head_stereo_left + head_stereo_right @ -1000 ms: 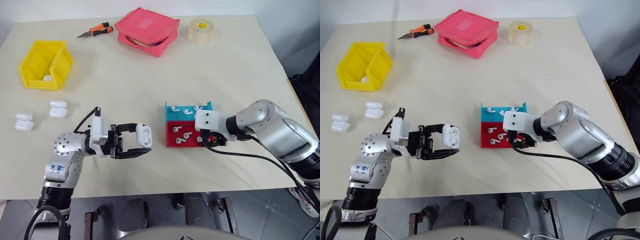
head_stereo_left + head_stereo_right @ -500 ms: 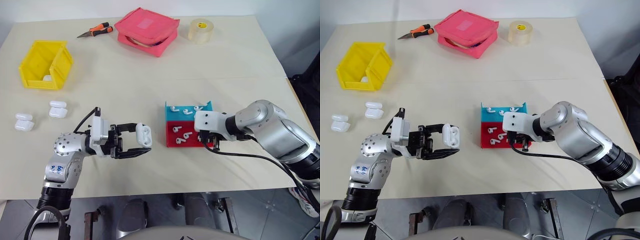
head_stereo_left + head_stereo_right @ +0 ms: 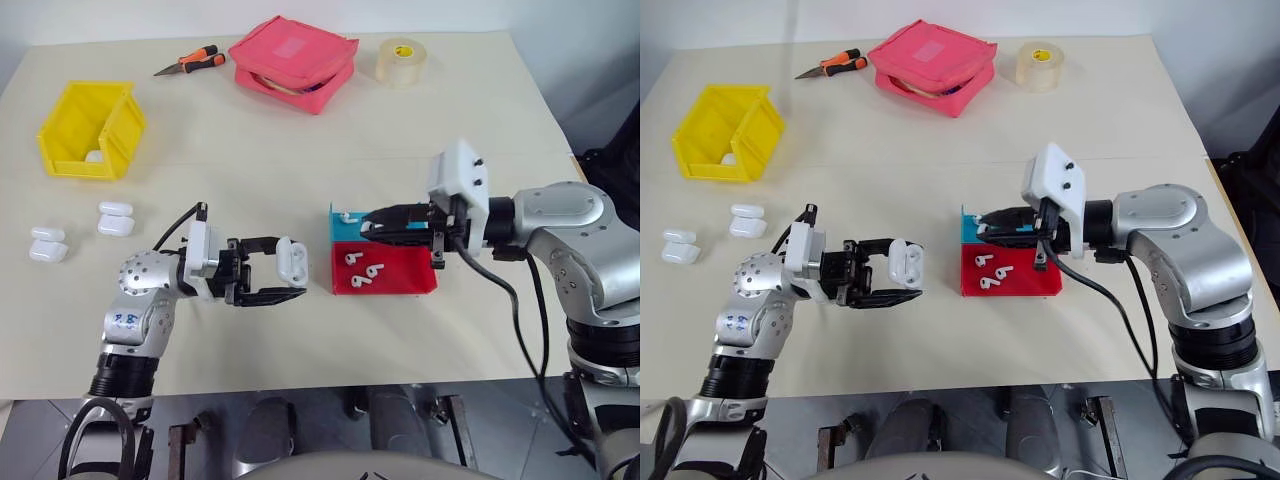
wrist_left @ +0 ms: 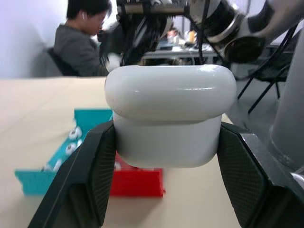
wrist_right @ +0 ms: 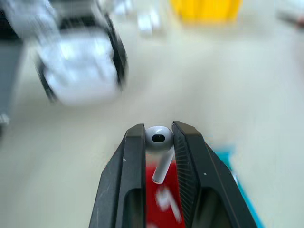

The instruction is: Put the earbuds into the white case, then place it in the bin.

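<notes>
The left gripper was clamped shut on a white case, holding it above the table, lid open toward the left palm, earbud wells toward the right arm; the right gripper was nearly closed, pinching one earbud by its head, stem hanging free, above the blue tray and pointed toward the case, well apart from it. More earbuds lay in the red tray and three in the blue. By my reading the pick was done; the earbud was not yet in the case; seating it, closing the lid and carrying the case to the bin, far off on the left, all remained; something white already lay in the bin.
</notes>
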`<state>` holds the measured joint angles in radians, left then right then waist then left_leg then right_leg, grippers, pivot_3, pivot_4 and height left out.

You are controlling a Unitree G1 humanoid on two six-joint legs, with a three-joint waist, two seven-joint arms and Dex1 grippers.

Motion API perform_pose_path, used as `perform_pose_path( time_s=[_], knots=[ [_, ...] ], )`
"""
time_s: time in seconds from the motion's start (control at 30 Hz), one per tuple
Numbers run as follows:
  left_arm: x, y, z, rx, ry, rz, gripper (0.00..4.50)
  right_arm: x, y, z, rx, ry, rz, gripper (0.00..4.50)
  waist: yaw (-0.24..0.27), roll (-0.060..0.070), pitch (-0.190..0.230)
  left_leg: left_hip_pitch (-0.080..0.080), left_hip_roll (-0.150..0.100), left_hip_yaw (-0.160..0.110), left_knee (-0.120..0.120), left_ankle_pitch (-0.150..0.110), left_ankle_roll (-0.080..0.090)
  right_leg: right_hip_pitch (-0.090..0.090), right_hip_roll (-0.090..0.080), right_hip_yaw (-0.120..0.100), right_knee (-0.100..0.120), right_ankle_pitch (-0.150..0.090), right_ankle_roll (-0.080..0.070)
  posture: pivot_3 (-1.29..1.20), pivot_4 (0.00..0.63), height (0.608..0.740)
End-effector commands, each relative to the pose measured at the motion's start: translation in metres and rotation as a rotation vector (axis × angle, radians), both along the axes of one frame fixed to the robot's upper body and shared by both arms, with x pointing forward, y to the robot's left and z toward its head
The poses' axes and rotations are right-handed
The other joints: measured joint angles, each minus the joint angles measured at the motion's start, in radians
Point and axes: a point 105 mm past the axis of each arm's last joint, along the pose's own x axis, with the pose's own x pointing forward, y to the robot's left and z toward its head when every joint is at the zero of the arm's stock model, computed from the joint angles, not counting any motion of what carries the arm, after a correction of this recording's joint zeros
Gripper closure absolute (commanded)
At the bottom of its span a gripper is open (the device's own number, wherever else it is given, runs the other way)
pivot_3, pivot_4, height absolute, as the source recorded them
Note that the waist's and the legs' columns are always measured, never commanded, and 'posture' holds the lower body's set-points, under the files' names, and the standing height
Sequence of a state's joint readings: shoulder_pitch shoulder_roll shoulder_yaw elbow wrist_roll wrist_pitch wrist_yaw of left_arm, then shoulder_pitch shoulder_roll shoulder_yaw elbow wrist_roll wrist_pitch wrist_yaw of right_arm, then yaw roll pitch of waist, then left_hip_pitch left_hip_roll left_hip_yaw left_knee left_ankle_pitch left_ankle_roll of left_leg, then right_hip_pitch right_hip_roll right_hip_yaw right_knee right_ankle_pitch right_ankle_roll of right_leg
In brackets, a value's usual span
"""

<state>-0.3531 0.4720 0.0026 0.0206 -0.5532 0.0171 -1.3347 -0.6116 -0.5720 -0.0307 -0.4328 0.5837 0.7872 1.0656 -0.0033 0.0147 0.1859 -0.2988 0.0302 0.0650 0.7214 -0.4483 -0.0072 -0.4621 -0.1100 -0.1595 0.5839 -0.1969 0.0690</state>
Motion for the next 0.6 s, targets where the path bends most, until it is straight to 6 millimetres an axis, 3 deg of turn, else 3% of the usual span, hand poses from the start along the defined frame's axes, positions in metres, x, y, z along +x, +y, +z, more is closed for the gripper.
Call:
perform_pose_path(
  time_s=[0.03, 0.33, 0.6],
  knots=[
    [0.0, -0.006, 0.004, -0.011, -0.037, -0.061, 1.72, -0.021, 0.016, 0.023, 0.206, -0.037, 0.107, 4.06, -0.001, 0.0, 0.0, 0.0, 0.0, 0.0, 0.0, 0.0, 0.0, 0.0, 0.0, 0.0, 0.0, 0.0, 0.0, 0.0, 0.15, 0.74],
    [0.007, -0.009, 0.011, -0.037, -0.054, -0.088, 1.72, -0.033, 0.042, -0.003, 0.251, 0.028, 0.158, 4.06, -0.001, 0.0, 0.0, 0.0, -0.001, 0.0, 0.0, 0.0, 0.0, 0.0, 0.0, 0.0, 0.0, 0.0, 0.0, 0.0, 0.15, 0.74],
    [0.006, -0.01, 0.018, -0.049, -0.074, -0.119, 1.72, -0.025, 0.053, -0.016, 0.26, 0.004, 0.147, 4.06, 0.0, 0.0, 0.0, 0.001, -0.001, 0.0, 0.0, 0.0, 0.0, 0.0, 0.0, 0.001, 0.0, 0.0, 0.0, 0.0, 0.15, 0.74]
  ],
)
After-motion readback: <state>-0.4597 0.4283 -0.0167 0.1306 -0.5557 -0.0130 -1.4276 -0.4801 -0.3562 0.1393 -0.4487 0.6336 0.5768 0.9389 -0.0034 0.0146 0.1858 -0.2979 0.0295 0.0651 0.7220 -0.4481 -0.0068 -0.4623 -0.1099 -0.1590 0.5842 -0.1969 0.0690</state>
